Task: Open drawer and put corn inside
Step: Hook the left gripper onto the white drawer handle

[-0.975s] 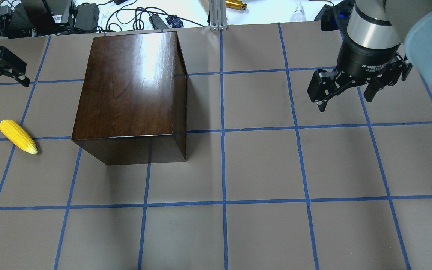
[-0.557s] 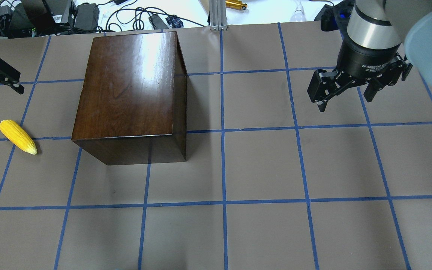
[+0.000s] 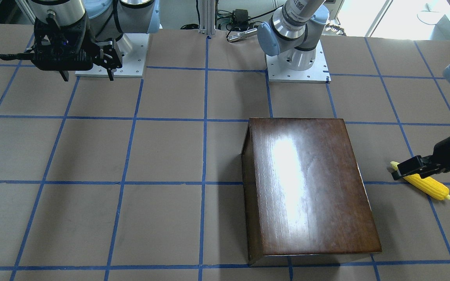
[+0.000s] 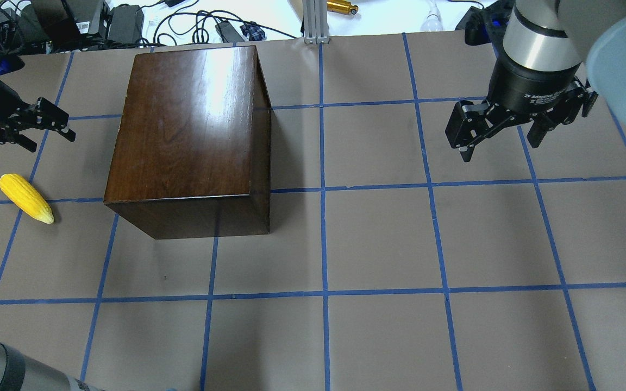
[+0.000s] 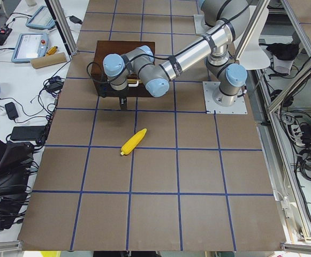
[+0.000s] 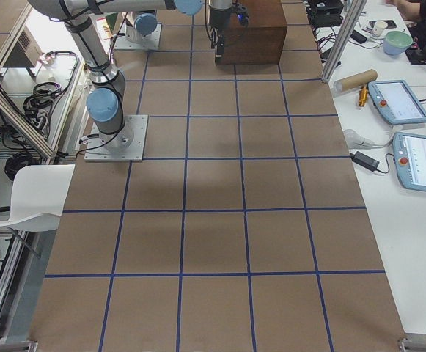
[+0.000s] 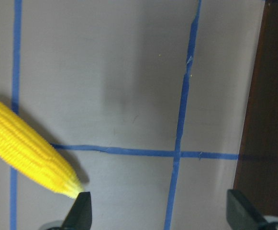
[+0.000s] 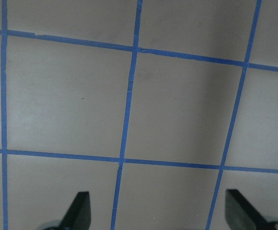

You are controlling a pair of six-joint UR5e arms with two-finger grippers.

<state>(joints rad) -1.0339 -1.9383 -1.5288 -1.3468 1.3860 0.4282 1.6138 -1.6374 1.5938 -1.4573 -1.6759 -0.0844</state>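
Left gripper (image 4: 50,142) hovers pointing down between corn (image 4: 26,198) and box (image 4: 188,125), fingers spread wide, empty.
The corn lies flat on the table (image 4: 378,239), apart from the box's side. The right gripper (image 4: 500,149) hangs pointing down, well apart from both, fingers wide too.

Brown table (image 4: 378,239), blue tape grid (image 4: 323,189), cardboard tube (image 6: 354,79)
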